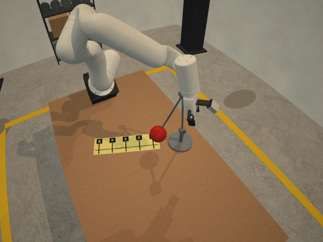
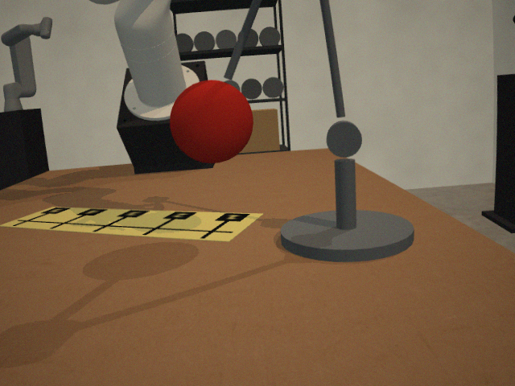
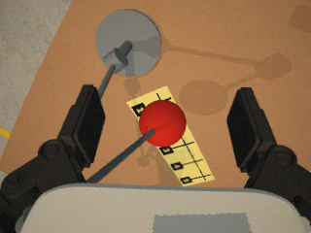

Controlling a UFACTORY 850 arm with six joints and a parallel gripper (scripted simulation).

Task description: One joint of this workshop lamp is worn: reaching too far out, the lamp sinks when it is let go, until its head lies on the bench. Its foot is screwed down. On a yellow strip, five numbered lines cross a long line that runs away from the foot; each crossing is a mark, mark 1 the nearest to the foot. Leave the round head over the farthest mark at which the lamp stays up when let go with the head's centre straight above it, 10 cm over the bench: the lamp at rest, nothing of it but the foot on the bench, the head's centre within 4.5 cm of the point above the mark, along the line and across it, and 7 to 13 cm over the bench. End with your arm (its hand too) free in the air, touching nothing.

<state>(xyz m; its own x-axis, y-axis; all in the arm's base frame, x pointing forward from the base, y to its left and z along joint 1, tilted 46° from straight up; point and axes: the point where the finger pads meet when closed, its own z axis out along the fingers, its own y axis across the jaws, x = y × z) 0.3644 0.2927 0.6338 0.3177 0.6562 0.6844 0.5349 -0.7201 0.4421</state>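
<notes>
"What fills the background?"

"Pale, mottled walls [image 1: 260, 41] [image 2: 395, 83] and rough grey concrete [image 1: 260, 109] [image 2: 453, 207] [image 3: 29, 63], with yellow lines on the floor in the top view."

"And then?"

"A flat brown bench [image 1: 146, 197] [image 2: 290, 332] [image 3: 262, 29], finely grained. Above, a smooth white arm [image 1: 125, 39] [image 2: 154, 62], arched from upper left to right of centre in the top view."

"The lamp?"

"Right of centre there: a grey, thin-rodded lamp [image 1: 182, 114] [image 2: 333, 62] [image 3: 107, 83], on a round, flat foot [image 1: 186, 145] [image 2: 386, 232] [image 3: 109, 34]. Lower rod nearly upright, leaning a little left towards its top in the exterior view; upper rod [image 1: 170, 113] [image 2: 243, 39] [image 3: 121, 155] slanting down to the left, towards the head."

"The strip?"

"Matt yellow, a long rectangle [image 1: 119, 152] [image 2: 245, 226] [image 3: 190, 170], left of the foot in the top view. Long axis almost level there; in the wrist view, diagonal from upper centre to lower right."

"And the gripper?"

"Black-fingered, the gripper [image 1: 194, 115] [image 3: 165, 102]: spread fully wide, with nothing in its grasp."

"The smallest last: the head?"

"A smooth red ball [image 1: 158, 133] [image 2: 212, 121] [image 3: 162, 123], raised off the bench. Near the mark 1 end of the strip in the top view, partly hiding that number. Below and left of the gripper there; in the wrist view, framed between the fingers, but beyond them and untouched."
</notes>
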